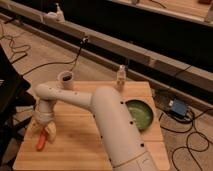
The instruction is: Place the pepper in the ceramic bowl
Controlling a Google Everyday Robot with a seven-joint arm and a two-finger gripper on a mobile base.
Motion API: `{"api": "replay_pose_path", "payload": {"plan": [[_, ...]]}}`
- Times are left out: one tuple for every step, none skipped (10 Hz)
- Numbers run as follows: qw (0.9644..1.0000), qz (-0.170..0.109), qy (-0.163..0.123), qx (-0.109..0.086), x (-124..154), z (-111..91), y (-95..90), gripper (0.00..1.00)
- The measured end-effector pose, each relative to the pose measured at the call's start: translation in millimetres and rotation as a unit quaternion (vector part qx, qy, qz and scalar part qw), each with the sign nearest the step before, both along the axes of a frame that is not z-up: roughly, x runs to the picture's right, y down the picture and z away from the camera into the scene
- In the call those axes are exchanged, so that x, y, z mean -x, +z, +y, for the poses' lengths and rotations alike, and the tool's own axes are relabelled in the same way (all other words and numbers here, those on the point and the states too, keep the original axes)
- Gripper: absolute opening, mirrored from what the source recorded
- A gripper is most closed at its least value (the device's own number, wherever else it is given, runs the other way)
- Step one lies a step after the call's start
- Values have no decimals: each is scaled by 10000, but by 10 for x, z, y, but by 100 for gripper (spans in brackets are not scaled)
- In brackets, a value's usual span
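Note:
The pepper (40, 143), small, slim and orange-red, lies on the wooden table (80, 150) near its front left corner. My gripper (46, 129) hangs at the end of the white arm (105, 115), right above the pepper's upper end and touching or nearly touching it. The ceramic bowl (139, 114), round and dark green with a paler inside, sits on the right side of the table, partly behind the arm, and looks empty.
A small white mug (65, 78) with dark contents stands at the table's back left. A small pale bottle-like thing (120, 75) stands at the back edge. Cables and a blue box (176, 107) lie on the floor around.

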State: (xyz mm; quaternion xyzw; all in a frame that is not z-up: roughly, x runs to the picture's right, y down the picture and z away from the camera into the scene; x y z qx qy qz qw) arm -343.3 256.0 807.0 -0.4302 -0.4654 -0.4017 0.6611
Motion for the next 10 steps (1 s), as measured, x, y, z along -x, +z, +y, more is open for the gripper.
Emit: {"api": "replay_pose_path", "payload": {"plan": [[10000, 48, 14, 30, -23, 11, 33, 55], [9999, 91, 28, 32, -50, 6, 65, 45], [9999, 138, 49, -10, -85, -40, 86, 33], [9998, 174, 58, -45, -115, -71, 99, 27], [9995, 266, 115, -138, -175, -158, 117, 14], [9991, 339, 167, -184, -224, -205, 128, 7], [9983, 459, 263, -244, -301, -274, 140, 2], [9972, 590, 355, -305, -388, -336, 149, 2], [9963, 670, 424, -341, -436, -381, 151, 2], [9939, 851, 577, -394, -547, -482, 157, 2]]}}
